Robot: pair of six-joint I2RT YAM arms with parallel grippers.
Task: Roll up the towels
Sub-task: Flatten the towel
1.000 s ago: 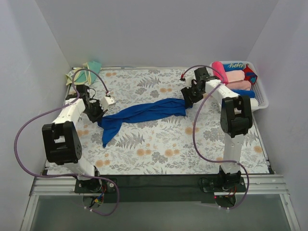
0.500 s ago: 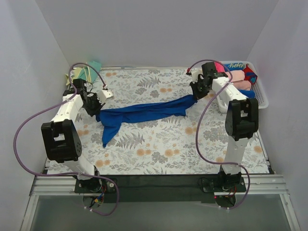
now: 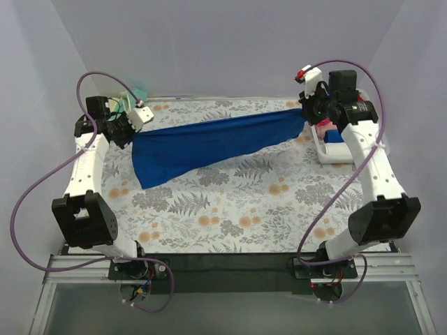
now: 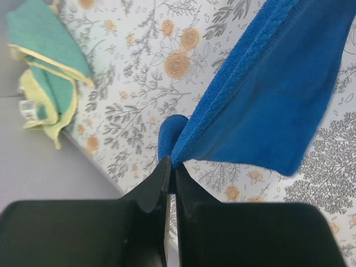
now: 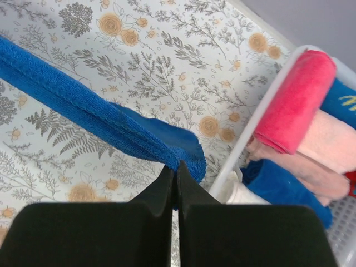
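The royal blue towel (image 3: pixel 209 138) hangs stretched in the air between my two grippers, above the floral table. My left gripper (image 3: pixel 128 135) is shut on its left corner; the left wrist view shows the cloth (image 4: pixel 267 100) pinched at my gripper (image 4: pixel 171 164). My right gripper (image 3: pixel 305 112) is shut on the right corner; the right wrist view shows the towel edge (image 5: pixel 100 119) clamped at my gripper (image 5: pixel 177 169). The pale yellow towel with the teal-green patch (image 3: pixel 130 101) lies crumpled at the back left corner, also seen in the left wrist view (image 4: pixel 47 72).
A white basket (image 3: pixel 328 150) at the back right holds several rolled towels, among them pink (image 5: pixel 295 100) and blue (image 5: pixel 278 189). White walls close in the table on three sides. The floral table cover (image 3: pixel 237 202) lies under the hanging towel.
Both grippers have risen and moved apart towards the back corners, lifting the blue towel off the table and pulling it from a bunched strip into a taut, spread band.
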